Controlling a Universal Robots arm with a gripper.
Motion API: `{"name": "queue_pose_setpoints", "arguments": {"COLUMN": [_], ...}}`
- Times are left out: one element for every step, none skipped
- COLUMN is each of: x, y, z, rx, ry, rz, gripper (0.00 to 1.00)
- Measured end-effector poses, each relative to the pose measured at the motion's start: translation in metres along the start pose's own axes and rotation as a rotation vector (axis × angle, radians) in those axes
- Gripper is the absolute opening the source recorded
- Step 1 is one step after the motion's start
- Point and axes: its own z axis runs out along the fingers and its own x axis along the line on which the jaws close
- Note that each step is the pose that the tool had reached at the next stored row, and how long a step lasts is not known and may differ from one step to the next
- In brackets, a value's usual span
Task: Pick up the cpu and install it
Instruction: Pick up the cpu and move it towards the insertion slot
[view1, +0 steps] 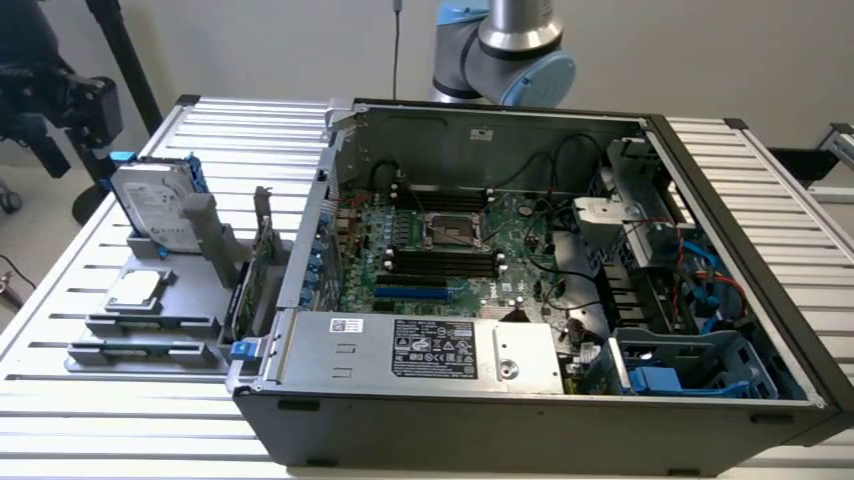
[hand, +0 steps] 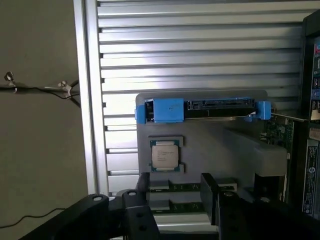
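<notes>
1. Fingers: two dark fingers set wide apart, nothing gripped, gap between them clear. They hang over the edge of the grey holder, apart from the cpu.
2. Under the gap, two narrow green boards lie in the holder's slots, parallel to each other.
3. Just past those, the cpu lies flat in its recess on the holder, silver-grey metal lid up. It is near enough square, so there is no real long axis. Its edges run square to the holder's edges and parallel to the hard drive's long side. Lid print is too small to read, so which edge leads can't be told.
4. Beyond the cpu, the hard drive with blue rails stands on edge in the holder, long axis along the line of the fingers.
5. The slatted metal bench carries the holder.
6. Exterior view: holder and cpu sit on the exterior view's left of the open PC case, outside it.
7. Inside the case, the motherboard socket is well apart from the cpu.
8. Arm stands behind the case.
</notes>
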Motion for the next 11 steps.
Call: {"name": "queue_pose_setpoints", "arguments": {"x": [0.001,0.002,0.004,0.005,0.006,0.007,0.008,0.008,0.008,0.008,0.008], "y": [0.0001,0.0,0.0,0.0,0.0,0.0,0.0,0.0001,0.0001,0.0002,0.0003], "z": [0.0017,0.0033,0.0051,0.0069,0.0088,0.0105,0.0123,0.0141,0.0159,0.0177,0.0196], "rx": [-0.0002,0.0,-0.0001,-0.0001,-0.0001,0.0,0.0,-0.0001,-0.0001,0.0,0.0], "ry": [-0.0008,-0.0008,-0.0009,-0.0009,-0.001,-0.001,-0.0009,-0.001,-0.001,-0.0009,-0.0009], "rz": [0.0,0.0,0.0,0.0,0.0,0.0,0.0,0.0,0.0,0.0,0.0], "gripper": [0.53,0.59,0.65,0.65,0.65,0.65,0.65,0.65,0.65,0.65,0.65]}}
